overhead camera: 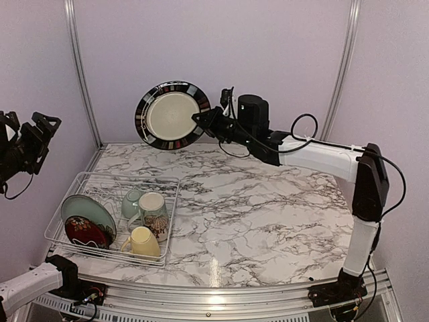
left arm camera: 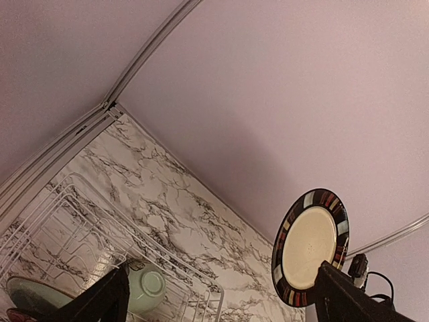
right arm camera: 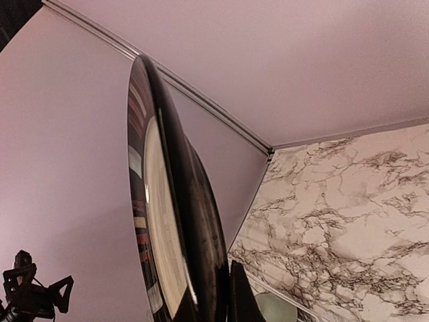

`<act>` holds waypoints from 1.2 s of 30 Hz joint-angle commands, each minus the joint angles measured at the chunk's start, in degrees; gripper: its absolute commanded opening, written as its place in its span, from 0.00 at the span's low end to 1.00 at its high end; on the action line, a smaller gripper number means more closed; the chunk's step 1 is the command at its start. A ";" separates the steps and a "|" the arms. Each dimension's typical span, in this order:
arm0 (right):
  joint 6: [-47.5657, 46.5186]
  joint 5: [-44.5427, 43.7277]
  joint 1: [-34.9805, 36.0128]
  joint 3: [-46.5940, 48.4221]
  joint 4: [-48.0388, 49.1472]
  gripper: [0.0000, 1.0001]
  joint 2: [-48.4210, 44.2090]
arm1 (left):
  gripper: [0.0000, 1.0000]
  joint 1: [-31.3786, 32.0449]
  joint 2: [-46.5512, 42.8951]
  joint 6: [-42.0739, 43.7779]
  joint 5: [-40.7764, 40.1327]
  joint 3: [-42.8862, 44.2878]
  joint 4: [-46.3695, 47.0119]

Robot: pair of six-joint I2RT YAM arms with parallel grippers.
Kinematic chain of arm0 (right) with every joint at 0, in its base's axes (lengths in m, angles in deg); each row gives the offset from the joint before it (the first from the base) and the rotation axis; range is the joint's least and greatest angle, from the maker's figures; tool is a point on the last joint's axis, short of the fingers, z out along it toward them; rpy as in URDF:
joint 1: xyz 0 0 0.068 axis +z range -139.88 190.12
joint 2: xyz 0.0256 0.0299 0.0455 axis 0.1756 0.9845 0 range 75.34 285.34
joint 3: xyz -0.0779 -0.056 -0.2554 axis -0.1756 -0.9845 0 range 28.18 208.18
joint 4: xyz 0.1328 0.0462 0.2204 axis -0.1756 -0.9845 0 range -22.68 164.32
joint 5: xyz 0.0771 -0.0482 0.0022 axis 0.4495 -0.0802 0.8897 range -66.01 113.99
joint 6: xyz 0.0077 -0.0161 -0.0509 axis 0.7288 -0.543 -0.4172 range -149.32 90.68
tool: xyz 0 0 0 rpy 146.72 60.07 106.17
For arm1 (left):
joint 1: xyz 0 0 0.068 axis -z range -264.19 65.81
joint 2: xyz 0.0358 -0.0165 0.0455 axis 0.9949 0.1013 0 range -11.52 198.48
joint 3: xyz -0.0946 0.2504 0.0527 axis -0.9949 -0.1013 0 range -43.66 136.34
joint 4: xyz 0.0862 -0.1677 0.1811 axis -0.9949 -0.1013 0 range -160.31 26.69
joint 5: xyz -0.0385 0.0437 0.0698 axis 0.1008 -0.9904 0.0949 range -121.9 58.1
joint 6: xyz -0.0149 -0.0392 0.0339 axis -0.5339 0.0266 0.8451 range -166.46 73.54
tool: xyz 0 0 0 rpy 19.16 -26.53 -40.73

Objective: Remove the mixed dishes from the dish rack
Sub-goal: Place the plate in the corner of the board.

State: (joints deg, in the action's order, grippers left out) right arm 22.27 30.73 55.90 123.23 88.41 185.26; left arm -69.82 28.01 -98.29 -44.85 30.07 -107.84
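My right gripper (overhead camera: 201, 121) is shut on the rim of the black-rimmed cream plate (overhead camera: 172, 115) and holds it upright, high above the table's back edge. In the right wrist view the plate (right arm camera: 167, 221) stands edge-on between the fingers (right arm camera: 244, 298). It also shows in the left wrist view (left arm camera: 310, 247). The white wire dish rack (overhead camera: 107, 176) sits at the front left. It holds the pale green plate (overhead camera: 87, 209), the dark red plate (overhead camera: 86, 233), the small green bowl (overhead camera: 131, 201), the floral mug (overhead camera: 155, 213) and the yellow mug (overhead camera: 143, 241). My left gripper (overhead camera: 27, 144) is open and empty, raised left of the rack.
The marble table (overhead camera: 268, 215) runs right of the rack. Lilac walls close in the back and both sides. The left wrist view shows the rack's (left arm camera: 87, 189) far corner and the upturned bowl (left arm camera: 147, 287).
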 commanded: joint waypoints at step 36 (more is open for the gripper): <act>11.31 24.65 -61.07 -59.90 25.53 0.00 -17.32 | 0.99 0.22 5.83 9.29 15.54 -5.45 6.64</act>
State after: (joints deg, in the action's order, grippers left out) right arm 33.68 51.47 -3.77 62.07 103.49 165.81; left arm -69.82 34.50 -90.31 -29.81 24.46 -101.11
